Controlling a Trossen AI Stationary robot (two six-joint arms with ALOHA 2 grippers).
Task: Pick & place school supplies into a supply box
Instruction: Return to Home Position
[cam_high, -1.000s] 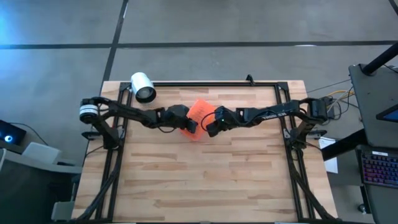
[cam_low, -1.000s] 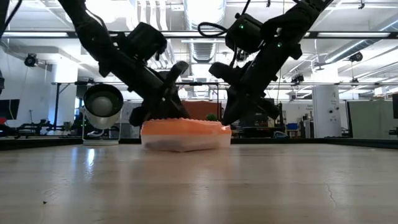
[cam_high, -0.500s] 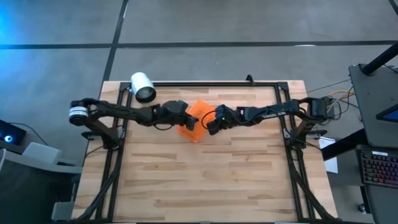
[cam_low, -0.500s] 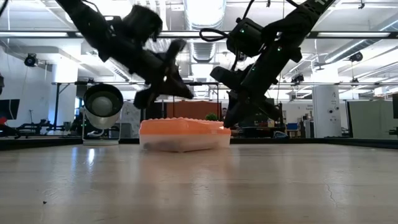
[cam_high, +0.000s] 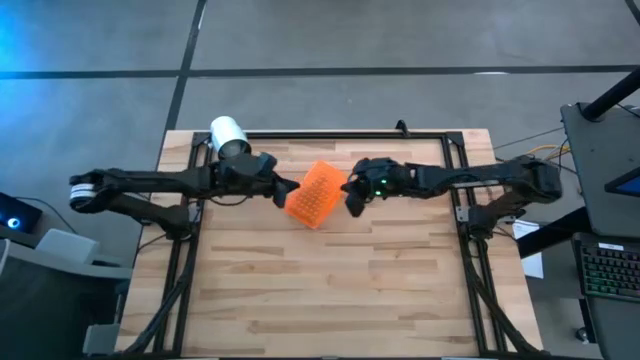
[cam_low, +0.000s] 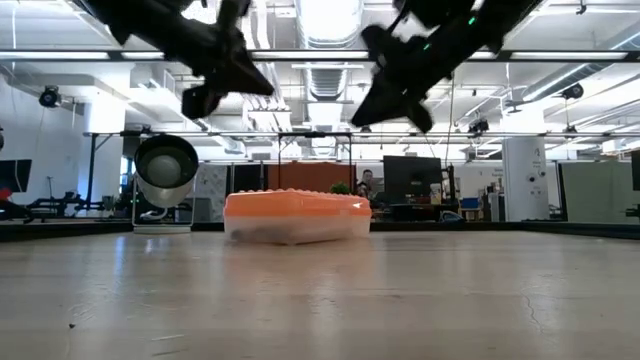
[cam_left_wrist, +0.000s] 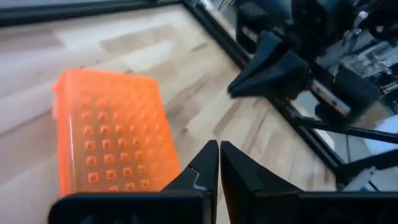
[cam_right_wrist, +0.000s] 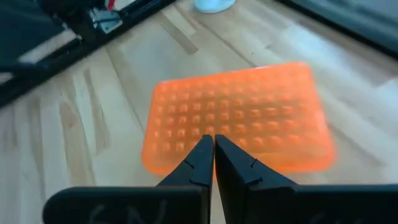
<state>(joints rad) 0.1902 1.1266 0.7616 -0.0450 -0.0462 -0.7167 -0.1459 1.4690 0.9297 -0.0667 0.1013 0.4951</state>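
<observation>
- Supply box (cam_high: 311, 194) sits on the wooden table (cam_high: 330, 290), lying at a slant, right between the two grippers.
- It's closed: the orange lid (cam_right_wrist: 239, 115) is down flat on the clear tray (cam_low: 296, 232), and nothing touches it.
- What's inside? Can't tell, the lid hides it from above.
- Left gripper (cam_high: 285, 187) hovers just beside the box's left-arm end, raised above the level of the lid.
- Its own camera shows both fingers (cam_left_wrist: 199, 167) pressed together with only a thin slit between them, and they hold nothing.
- Right gripper (cam_high: 352, 197) hangs just off the box's opposite end, also up in the air and apart from the lid.
- Same story there: fingers (cam_right_wrist: 196, 157) closed tip to tip, empty, pointing down toward the studded lid.
- From table height, both grippers are well above the box, one to each side of it.
- White cylinder (cam_high: 230, 138) lies behind the box on the left arm's side, apart from it.
</observation>
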